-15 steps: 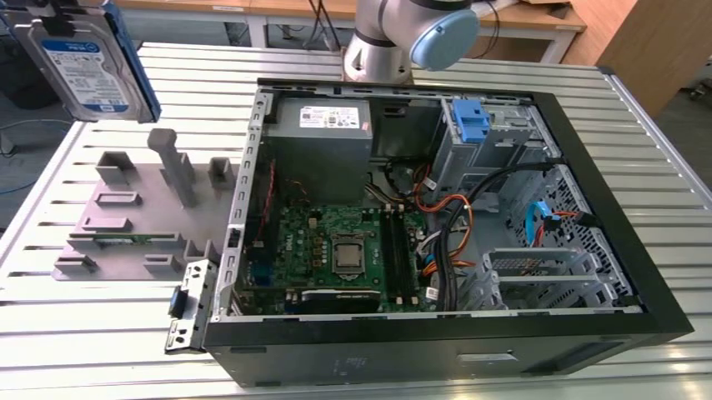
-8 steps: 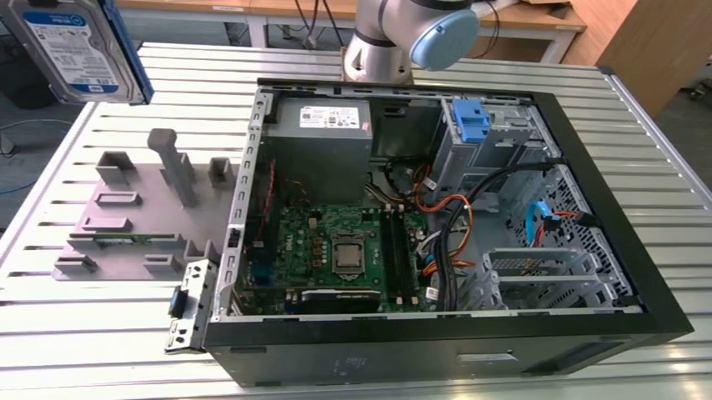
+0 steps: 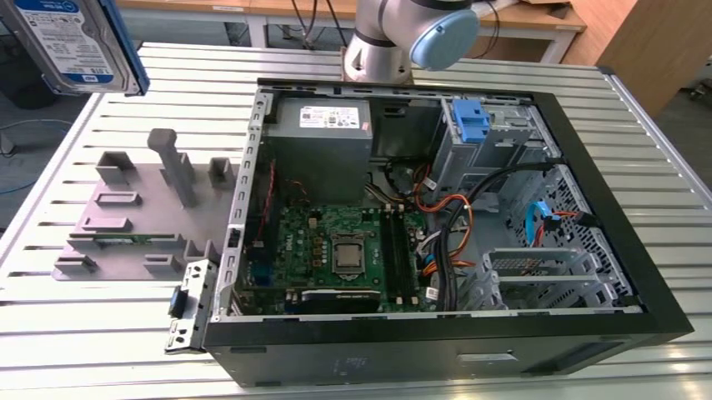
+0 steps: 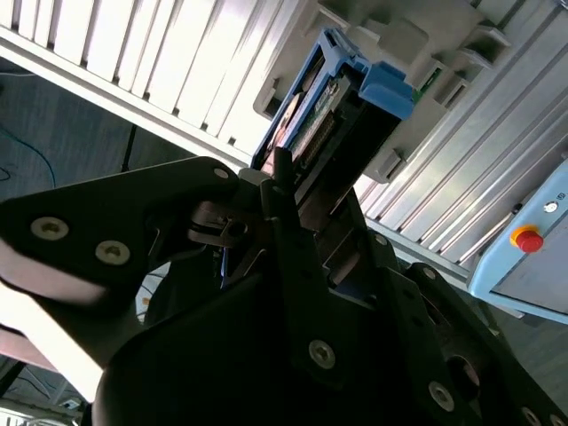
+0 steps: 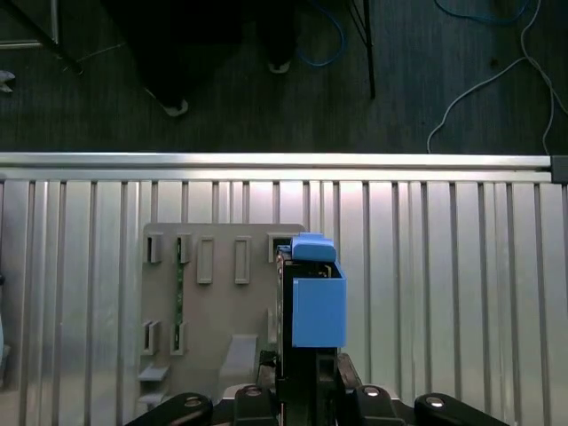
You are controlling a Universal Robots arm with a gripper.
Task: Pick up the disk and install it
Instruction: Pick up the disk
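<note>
Black gripper (image 4: 311,191) jaws are clenched on the disk (image 4: 342,106), seen edge-on in the second wrist view: the drive sits wedged between the jaws and juts out past their tips, its blue rail end farthest from them. Beyond the jaws, beneath the raised disk, lie the grey plastic stand (image 5: 222,302) and the slatted metal table (image 5: 444,266). In the exterior view the disk hangs high over the table's far corner, well apart from the open computer case (image 3: 389,358).
</note>
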